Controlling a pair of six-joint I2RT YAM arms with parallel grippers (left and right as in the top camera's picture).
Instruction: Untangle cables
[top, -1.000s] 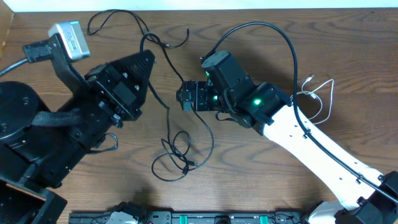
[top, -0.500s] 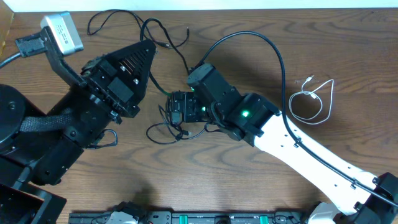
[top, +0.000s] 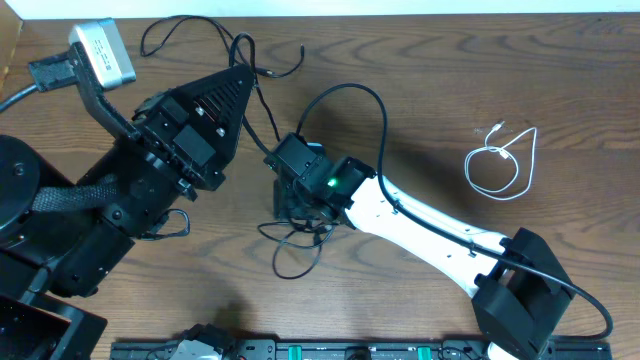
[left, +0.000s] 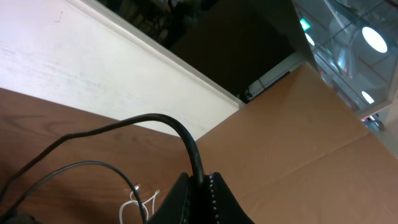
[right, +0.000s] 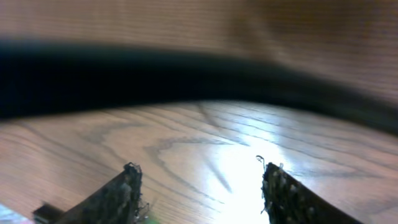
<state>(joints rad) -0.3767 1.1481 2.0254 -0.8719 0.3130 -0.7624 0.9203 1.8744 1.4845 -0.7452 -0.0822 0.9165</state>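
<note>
My left gripper (top: 241, 72) is shut on a black cable (left: 155, 118), which rises out of its jaws (left: 200, 180) in the left wrist view. This cable runs from my left gripper down to a tangle (top: 297, 240) near the middle. My right gripper (top: 285, 205) hangs just above that tangle, pointing down. Its jaws (right: 199, 177) are open with only bare wood between them, and a blurred black cable (right: 186, 78) crosses above. The white cable (top: 500, 162) lies coiled apart at the right and also shows in the left wrist view (left: 140, 202).
The left arm's bulky black body (top: 100, 210) fills the left side. The right arm's white link (top: 430, 225) crosses from the lower right, its thick black cable (top: 360, 95) arching above. A black rail (top: 300, 350) runs along the front edge.
My right gripper moved left and toward the front, down onto the black tangle. The tangle bunched up and shifted. My left gripper rose slightly with its cable.
</note>
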